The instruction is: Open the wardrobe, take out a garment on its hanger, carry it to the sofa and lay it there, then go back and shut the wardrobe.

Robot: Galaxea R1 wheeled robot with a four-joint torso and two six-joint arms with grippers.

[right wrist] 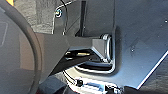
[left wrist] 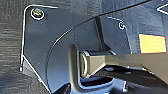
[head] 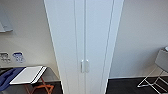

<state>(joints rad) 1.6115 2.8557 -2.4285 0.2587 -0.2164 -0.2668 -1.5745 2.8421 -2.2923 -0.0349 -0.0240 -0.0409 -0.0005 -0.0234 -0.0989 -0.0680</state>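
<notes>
While we face the wall, a white desk (head: 26, 75) on orange legs (head: 45, 88) sits low at our left with blue cloth (head: 7, 77) draped beside it. Dead ahead stands the wardrobe (head: 83, 37), both slim doors closed, its paired handles (head: 84, 66) on either side of the seam. Further right, a grey chair (head: 156, 72) on a metal frame stands on dark floor (head: 125, 86). Whether our left and right end effectors are released or clenched, we cannot tell.

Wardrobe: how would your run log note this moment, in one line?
wardrobe: doors shut | handles: untouched | robot: facing it
</notes>
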